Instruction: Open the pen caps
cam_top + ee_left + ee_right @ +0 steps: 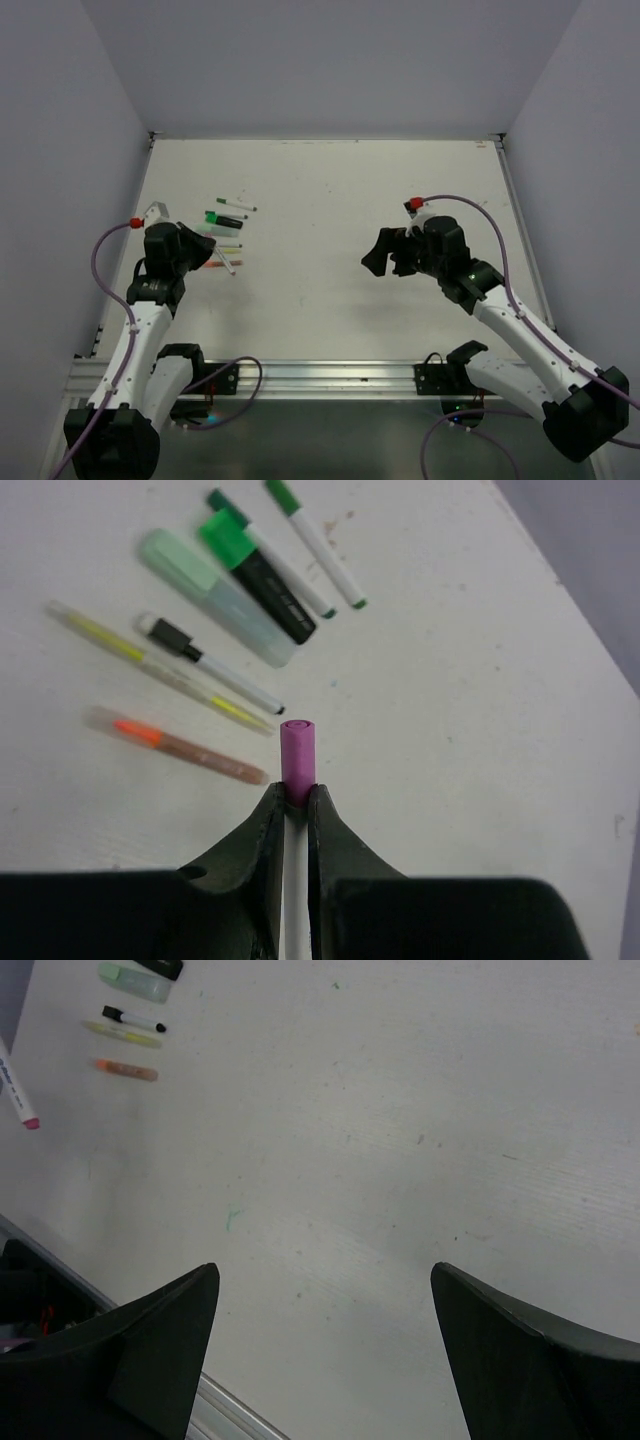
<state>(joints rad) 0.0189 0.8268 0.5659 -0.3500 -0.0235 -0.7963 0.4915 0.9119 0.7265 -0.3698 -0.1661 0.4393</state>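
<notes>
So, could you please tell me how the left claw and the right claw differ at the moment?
The left claw is shut on a white pen, its pink cap poking out in front; the right claw is wide open and holds nothing. The left claw sits close to the row of pens, while the right claw faces bare tabletop far from them. Both are black two-finger claws.

The pink cap (297, 750) is looking like smooth satin plastic against the matt black plastic of the left gripper (297, 798), the white table (480, 730) is showing a matt, faintly grained and scuffed face, and the pale green highlighter (215, 598) is looking frosted and translucent.
</notes>
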